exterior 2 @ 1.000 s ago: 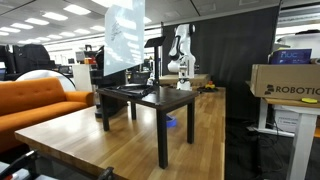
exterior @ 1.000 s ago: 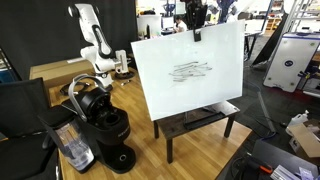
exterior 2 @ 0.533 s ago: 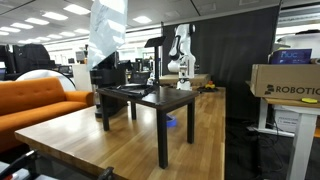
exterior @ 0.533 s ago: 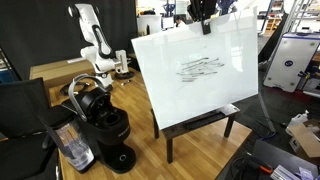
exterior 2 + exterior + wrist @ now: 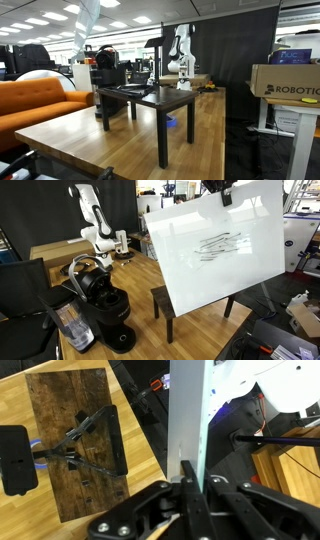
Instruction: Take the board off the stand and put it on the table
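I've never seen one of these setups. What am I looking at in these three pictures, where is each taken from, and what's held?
This is one robot arm steered by a person. Two pictures come from cameras standing in the room; the third from a camera on the arm's wrist, looking down past its jaws. The jaws are shut on the top edge of a scribbled white board, held in the air above a small dark stand. In the wrist view the board shows edge-on. The stand sits on a wooden table, near a black coffee machine. The board is not yet on the table.
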`<state>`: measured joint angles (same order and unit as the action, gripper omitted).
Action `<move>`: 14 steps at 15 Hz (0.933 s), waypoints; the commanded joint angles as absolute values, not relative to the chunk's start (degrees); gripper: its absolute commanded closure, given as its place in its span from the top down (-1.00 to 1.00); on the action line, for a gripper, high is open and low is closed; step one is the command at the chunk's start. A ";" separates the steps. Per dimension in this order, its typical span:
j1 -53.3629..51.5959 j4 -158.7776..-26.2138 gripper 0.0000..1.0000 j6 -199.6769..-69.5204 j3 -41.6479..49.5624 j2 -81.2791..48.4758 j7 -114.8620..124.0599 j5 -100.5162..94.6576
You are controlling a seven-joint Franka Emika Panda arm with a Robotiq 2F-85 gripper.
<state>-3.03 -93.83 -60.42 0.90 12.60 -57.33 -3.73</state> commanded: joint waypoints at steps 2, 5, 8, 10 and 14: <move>-2.74 -100.43 -0.97 -59.96 2.70 17.31 -57.08 -3.05; -2.85 -107.60 -0.97 -61.38 3.84 20.85 -57.06 -3.31; -3.24 -113.97 -0.97 -62.16 4.61 24.16 -57.52 -3.55; -3.50 -118.62 -0.97 -64.18 4.87 27.15 -57.63 -3.76; -3.54 -128.19 -0.97 -72.21 5.77 33.79 -57.32 -4.16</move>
<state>-2.85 -123.48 -67.86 4.57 28.37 -57.33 -3.88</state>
